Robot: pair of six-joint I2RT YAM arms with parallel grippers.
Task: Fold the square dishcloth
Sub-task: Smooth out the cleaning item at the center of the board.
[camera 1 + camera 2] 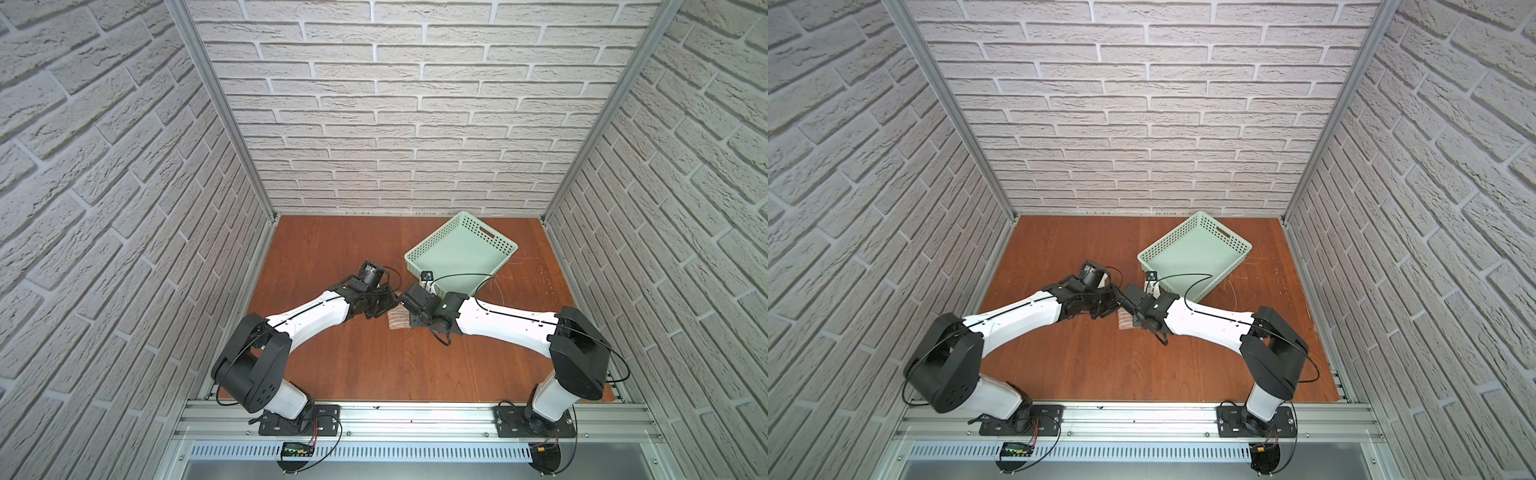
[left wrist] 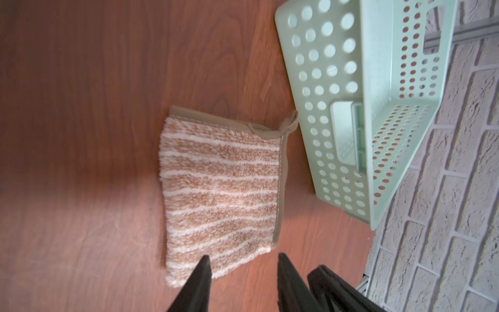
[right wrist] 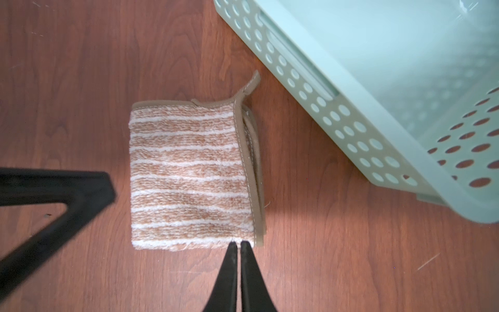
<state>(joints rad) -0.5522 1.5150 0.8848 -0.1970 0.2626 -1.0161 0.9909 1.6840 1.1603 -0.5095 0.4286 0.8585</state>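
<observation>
The cloth (image 3: 193, 175) lies flat on the table (image 3: 81, 81), folded into a thick little stack, just near-left of the basket (image 3: 310, 108) and between both grippers. The folding looks done, or nearly; perhaps only squaring the layered edges is left. The left gripper (image 2: 243, 258) has its fingers apart over a corner, holding nothing. The right gripper (image 3: 236, 244) is closed and empty at the cloth's edge. The wrist views show the stacked hems and the loop (image 3: 251, 83). In both top views the arms hide most of the cloth.
</observation>
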